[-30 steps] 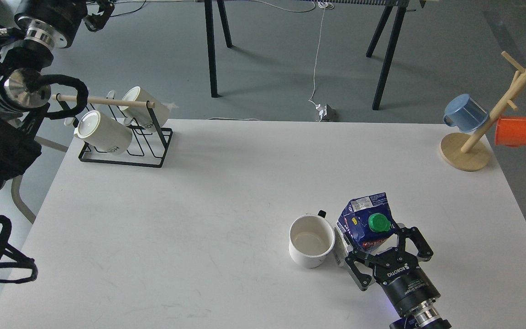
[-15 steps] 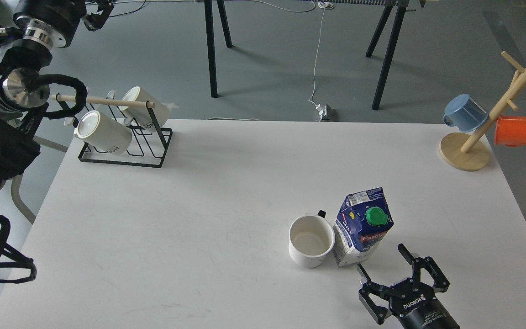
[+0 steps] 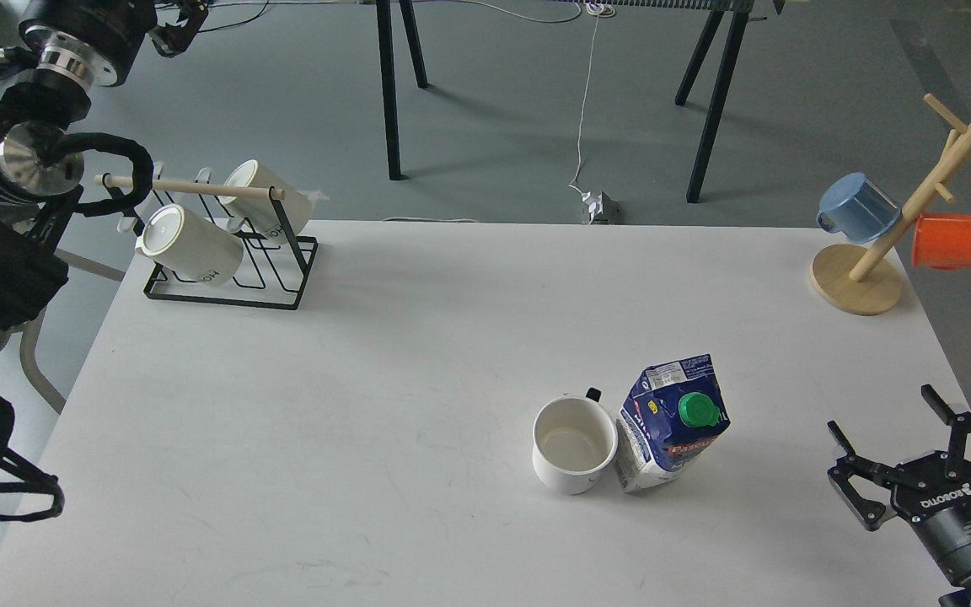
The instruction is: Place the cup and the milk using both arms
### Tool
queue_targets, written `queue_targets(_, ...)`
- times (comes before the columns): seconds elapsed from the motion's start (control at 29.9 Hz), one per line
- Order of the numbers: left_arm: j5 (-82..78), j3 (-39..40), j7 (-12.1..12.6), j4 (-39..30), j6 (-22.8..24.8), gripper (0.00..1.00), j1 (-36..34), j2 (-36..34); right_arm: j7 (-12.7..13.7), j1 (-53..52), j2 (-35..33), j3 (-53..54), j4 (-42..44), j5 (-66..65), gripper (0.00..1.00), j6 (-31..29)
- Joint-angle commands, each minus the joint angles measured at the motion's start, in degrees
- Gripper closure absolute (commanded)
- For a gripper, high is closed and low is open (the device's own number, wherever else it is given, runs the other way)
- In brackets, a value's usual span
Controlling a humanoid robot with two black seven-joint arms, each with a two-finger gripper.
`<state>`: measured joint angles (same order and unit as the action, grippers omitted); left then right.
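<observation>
A white cup [image 3: 574, 444] with a black handle stands upright and empty on the white table [image 3: 384, 354], right of the middle and near the front. A blue milk carton [image 3: 671, 434] with a green cap stands right beside it, touching or nearly touching, and leans slightly. My right gripper [image 3: 882, 413] is open and empty at the table's front right corner, well to the right of the carton. My left arm rises along the left edge. Its gripper [image 3: 180, 25] is dark and small at the top left, off the table, and its fingers cannot be told apart.
A black wire rack [image 3: 233, 253] with two white mugs stands at the back left corner. A wooden mug tree [image 3: 890, 244] with a blue mug [image 3: 858, 208] and an orange mug [image 3: 949, 241] stands at the back right corner. Black table legs and a cable are on the floor behind.
My right gripper has let go of the milk carton and drawn back to the right, open. The carton now stands free beside the cup. The left arm has barely moved.
</observation>
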<state>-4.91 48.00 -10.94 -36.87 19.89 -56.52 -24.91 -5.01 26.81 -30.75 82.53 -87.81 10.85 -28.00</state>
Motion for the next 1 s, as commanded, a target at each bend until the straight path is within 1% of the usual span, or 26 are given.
queue_targets(0.0, 0.16, 0.16, 0.3, 0.22, -0.47, 0.0, 0.1, 0.48, -0.96, -9.72, -4.91, 1.41, 3.86, -0.21, 0.01, 0.0)
queue_targets(0.1, 0.34, 0.16, 0.04, 0.49, -0.47, 0.0, 0.19, 0.83, -3.07, -20.8, -8.7, 0.0, 8.69, -0.47, 0.0, 0.0)
queue_targets(0.17, 1.21, 0.25, 0.04, 0.66, -0.47, 0.0, 0.19, 1.62, -3.34, -27.39, -9.94, -1.14, 10.81, -0.56, 0.01, 0.0)
queue_targets(0.27, 5.68, 0.34, 0.21, 0.92, -0.47, 0.0, 0.54, 2.5, -3.43, -38.29, -9.24, -2.8, 16.15, -0.74, 0.0, 0.0)
queue_targets(0.37, 9.38, 0.25, 0.39, 2.15, -0.12, 0.0, 1.94, 2.77, -2.99, -46.55, -6.52, -6.05, 26.07, -1.09, 0.01, 0.0)
queue_targets(0.47, 9.74, 0.33, 0.48, 2.68, 0.06, 0.0, 2.21, 3.38, -2.55, -57.8, -4.23, -10.44, 38.02, -1.09, 0.01, 0.0)
queue_targets(0.6, 9.74, 0.34, 0.3, 3.56, 0.06, 0.0, 2.21, 5.05, -2.02, -69.41, -0.55, -15.55, 51.31, -0.91, 0.01, 0.0)
queue_targets(0.7, 9.74, 0.34, 0.12, 3.74, -0.38, 0.0, 2.12, 5.58, -2.46, -73.47, 3.15, -15.56, 56.07, -0.83, 0.01, 0.0)
queue_targets(0.77, 9.74, 0.25, 0.04, 4.17, -0.56, 0.0, 1.51, 5.75, -2.81, -74.01, 4.3, -15.73, 56.52, -0.91, 0.01, 0.0)
queue_targets(0.97, 9.74, 0.16, -0.14, 4.44, -0.64, 0.0, -0.34, 5.84, -2.64, -74.27, 4.74, -16.87, 55.47, -1.18, 0.01, 0.0)
